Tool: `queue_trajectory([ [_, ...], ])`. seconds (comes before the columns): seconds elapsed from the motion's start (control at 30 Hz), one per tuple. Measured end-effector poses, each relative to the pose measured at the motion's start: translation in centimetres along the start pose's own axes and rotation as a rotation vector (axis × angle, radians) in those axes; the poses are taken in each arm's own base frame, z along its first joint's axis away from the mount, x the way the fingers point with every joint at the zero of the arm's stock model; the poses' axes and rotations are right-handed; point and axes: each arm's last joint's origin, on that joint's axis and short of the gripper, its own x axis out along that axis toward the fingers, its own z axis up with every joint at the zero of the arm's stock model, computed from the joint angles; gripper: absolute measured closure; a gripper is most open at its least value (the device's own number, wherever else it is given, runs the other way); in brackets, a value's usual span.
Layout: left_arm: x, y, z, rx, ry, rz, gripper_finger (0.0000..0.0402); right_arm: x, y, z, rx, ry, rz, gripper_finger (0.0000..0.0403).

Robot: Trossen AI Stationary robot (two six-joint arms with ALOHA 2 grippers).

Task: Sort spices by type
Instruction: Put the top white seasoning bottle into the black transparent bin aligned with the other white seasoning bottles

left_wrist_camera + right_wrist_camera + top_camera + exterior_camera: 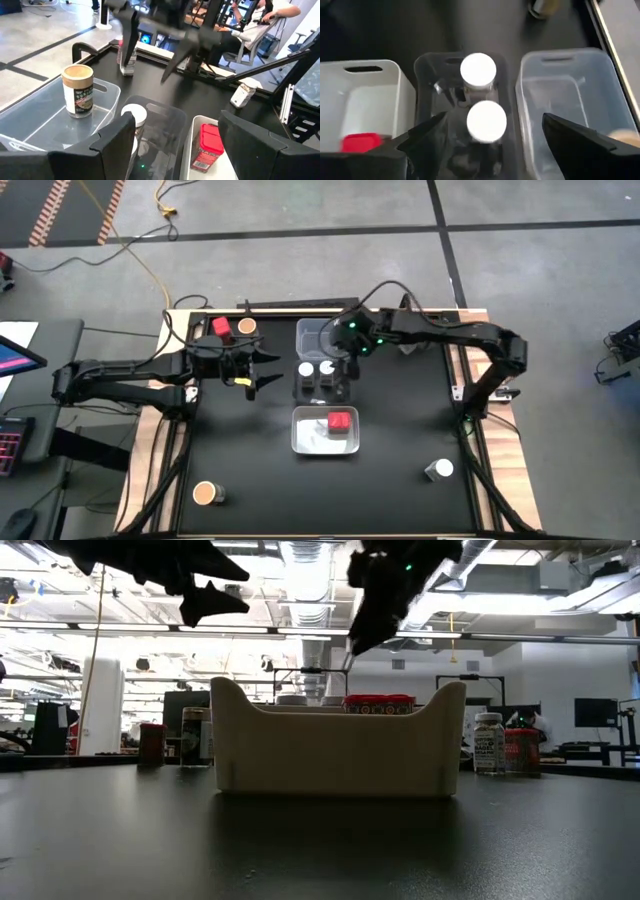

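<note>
Fingers of the right gripper [487,142] spread wide over two white-topped jars [486,121] in the middle bin [422,67].

I am looking at a grey concrete floor [300,210] around the black table [250,480], crossed by dark seam lines, with a yellow cable [140,255] trailing over it. Beyond the table, ceiling ducts [310,570] and strip lights are showing, and a person [265,20] is sitting at desks.
</note>
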Motion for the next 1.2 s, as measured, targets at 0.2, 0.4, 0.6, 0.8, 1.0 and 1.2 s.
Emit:
queue_trajectory([
  [0.2,0.0,0.0,-0.1,0.000,0.012,0.003,0.0130,-3.2,-0.5,-1.1,0.175,0.073,-0.014,0.0051],
  [0.4,0.0,0.0,-0.1,0.001,0.012,0.003,0.0130,-3.8,-0.4,-4.1,0.183,0.154,-0.016,0.0051],
  [0.6,0.0,0.0,-0.1,0.000,0.009,0.007,0.0130,-4.3,1.1,-9.5,0.286,0.139,-0.018,0.0051],
  [0.8,0.0,0.3,0.0,-0.003,-0.012,0.091,0.0134,-6.6,3.1,-13.9,0.407,0.047,-0.044,0.0051],
  [1.0,0.0,0.4,0.0,-0.017,-0.025,0.149,0.0136,-9.2,4.1,-15.8,0.433,-0.059,-0.118,0.0051],
  [1.2,-1.0,1.1,1.7,-0.090,0.089,0.277,0.0136,-9.4,3.7,-16.0,0.402,-0.069,-0.139,0.0051],
])
